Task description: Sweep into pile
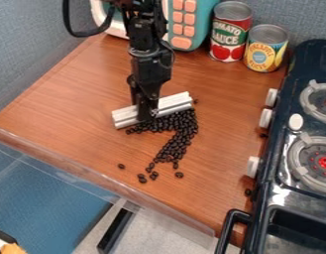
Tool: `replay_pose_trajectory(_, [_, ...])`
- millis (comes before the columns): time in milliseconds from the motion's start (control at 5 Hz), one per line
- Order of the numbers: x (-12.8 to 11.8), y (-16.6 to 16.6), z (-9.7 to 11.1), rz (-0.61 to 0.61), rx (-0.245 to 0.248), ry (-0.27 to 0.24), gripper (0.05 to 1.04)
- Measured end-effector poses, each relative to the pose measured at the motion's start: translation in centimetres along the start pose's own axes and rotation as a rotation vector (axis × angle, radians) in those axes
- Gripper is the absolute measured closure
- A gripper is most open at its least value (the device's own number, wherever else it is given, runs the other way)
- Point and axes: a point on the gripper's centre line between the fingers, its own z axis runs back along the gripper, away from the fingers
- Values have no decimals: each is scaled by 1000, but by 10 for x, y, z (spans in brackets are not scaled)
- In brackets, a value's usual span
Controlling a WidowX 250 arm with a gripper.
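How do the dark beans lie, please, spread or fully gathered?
Spread: the dark beans trail away from the silver bar, several lying apart.

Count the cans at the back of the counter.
2: the red can beside the turquoise toy, and the yellow can right of it, nearer the stove.

toy kitchen | knobbed stove [280, 190] | food cans [232, 35] | teal microwave [204, 25] with orange buttons | wood-look counter [79, 99]
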Motion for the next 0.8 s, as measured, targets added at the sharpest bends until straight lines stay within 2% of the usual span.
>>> replay_pose_trajectory(400, [-8,-21,-2,-2,-32,0,708])
replay_pose_trajectory(800, [-9,-31,-4,40,-54,-28,708])
